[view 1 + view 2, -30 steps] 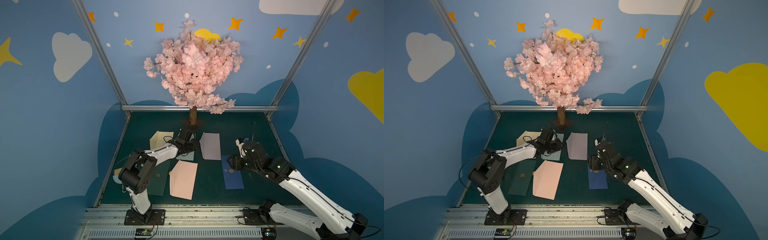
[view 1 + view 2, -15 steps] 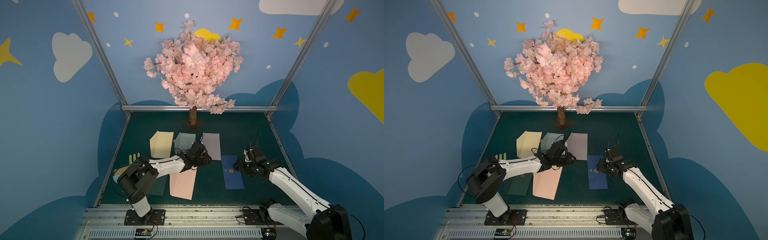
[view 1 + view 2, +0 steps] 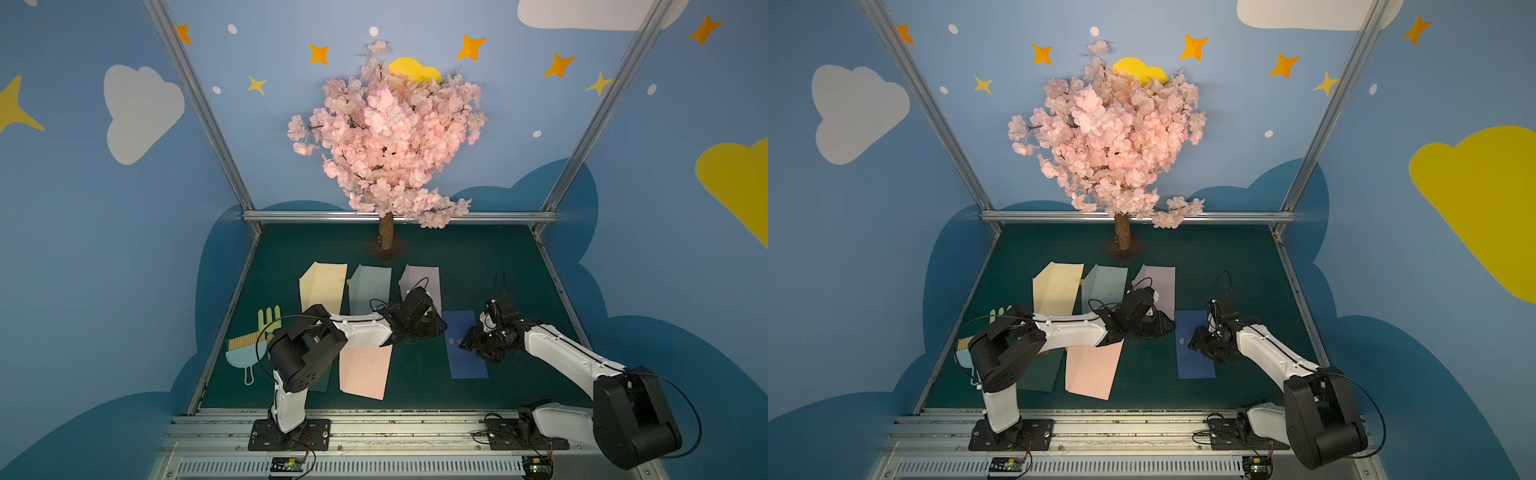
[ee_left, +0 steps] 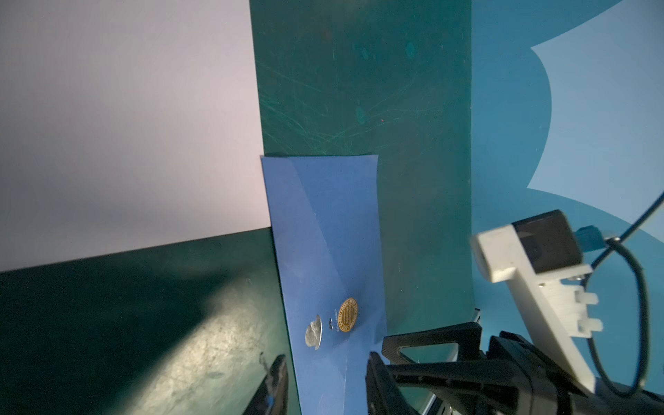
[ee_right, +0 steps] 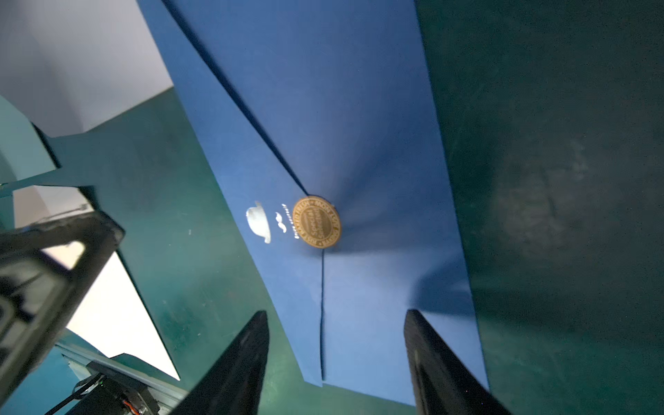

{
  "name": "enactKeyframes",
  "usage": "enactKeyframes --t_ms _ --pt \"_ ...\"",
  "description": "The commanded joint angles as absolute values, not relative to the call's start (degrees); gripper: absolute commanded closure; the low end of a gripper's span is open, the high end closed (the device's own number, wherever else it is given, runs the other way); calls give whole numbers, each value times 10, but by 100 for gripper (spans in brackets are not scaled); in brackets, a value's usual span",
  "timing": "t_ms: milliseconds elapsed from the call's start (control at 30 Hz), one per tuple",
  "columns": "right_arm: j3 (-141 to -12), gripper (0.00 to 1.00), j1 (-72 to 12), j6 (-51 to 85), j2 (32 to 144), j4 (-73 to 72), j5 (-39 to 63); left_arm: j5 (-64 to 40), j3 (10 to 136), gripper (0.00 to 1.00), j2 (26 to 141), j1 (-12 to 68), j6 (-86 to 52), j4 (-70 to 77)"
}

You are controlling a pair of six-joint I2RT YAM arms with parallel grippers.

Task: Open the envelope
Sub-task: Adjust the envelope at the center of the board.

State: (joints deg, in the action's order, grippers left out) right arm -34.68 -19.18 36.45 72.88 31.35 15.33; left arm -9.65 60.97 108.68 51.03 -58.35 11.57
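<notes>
Green mat (image 3: 415, 374) under sky-blue walls (image 3: 104, 249) bears the blue envelope (image 3: 467, 365).

Both top views: dim overall, overhead light brightest on the pink blossom tree (image 3: 386, 137); silver aluminium posts (image 3: 201, 108) splayed outward by wide-angle distortion.
Left wrist view: 1 pale glare patch on the dark green table mat (image 4: 201, 345), deep shadow beside it.
Right wrist view: soft motion blur; dark shadow beside the round gold seal sticker (image 5: 317, 222) on the dark blue paper envelope (image 5: 323, 107).
</notes>
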Motion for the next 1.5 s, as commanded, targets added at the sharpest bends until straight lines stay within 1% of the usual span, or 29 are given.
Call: enactKeyframes --t_ms 0,367,467,500,633,700,800,967,1100,1300,1467 --pt "-330 38 -186 354 728 315 167 -108 620 62 1110 514 -590 118" --pt "-300 37 -182 353 686 346 160 -130 675 63 1175 530 -592 102" --pt "-287 37 -183 349 686 350 168 -130 694 63 1190 533 -588 93" --pt "-282 37 -184 347 686 352 170 -147 698 63 1194 534 -588 93" --pt "-259 38 -189 347 671 352 186 -158 717 63 1210 534 -584 88" --pt "-252 39 -193 342 659 345 207 -164 731 63 1220 534 -582 86" --pt "-251 39 -208 356 644 358 215 -169 750 63 1230 534 -578 76" --pt "-232 39 -259 390 626 354 212 -169 760 62 1232 533 -570 67" --pt "-233 39 -303 413 615 359 191 -161 746 63 1215 531 -566 77" --pt "-300 38 -307 410 543 440 136 -142 707 62 1158 531 -547 80" --pt "-342 36 -306 410 494 477 92 -142 697 62 1147 529 -544 84"
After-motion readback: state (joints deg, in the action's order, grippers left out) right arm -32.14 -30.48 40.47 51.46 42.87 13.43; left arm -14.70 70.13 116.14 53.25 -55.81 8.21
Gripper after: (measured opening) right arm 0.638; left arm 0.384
